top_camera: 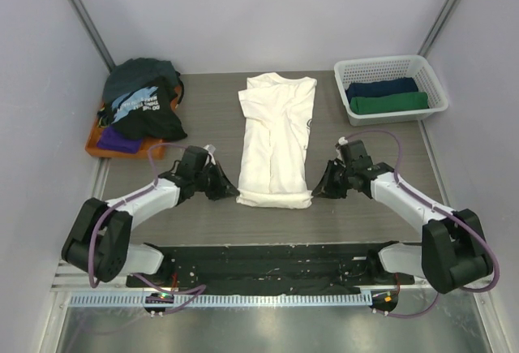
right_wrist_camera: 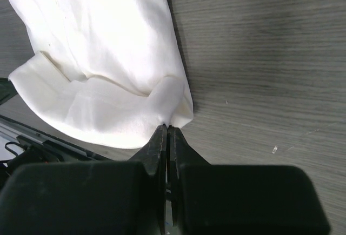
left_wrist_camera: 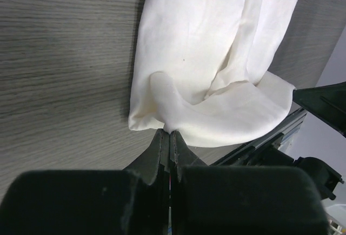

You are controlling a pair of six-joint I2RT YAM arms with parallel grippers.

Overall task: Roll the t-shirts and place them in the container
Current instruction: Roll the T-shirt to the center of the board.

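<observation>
The folded cream-white cloth t-shirt (top_camera: 276, 138) lies mid-table, collar toward 12 o'clock. The left black gripper (top_camera: 228, 190) pinches its 7 o'clock hem corner, the right black gripper (top_camera: 318, 191) its 5 o'clock corner. Grey wood-grain tabletop (top_camera: 203, 118) shows at 3 and 9 o'clock.

Both arms stretched low and inward, left gripper (top_camera: 229, 190) and right gripper (top_camera: 318, 191) each pinched closed on white t-shirt (top_camera: 276, 138) corners
</observation>
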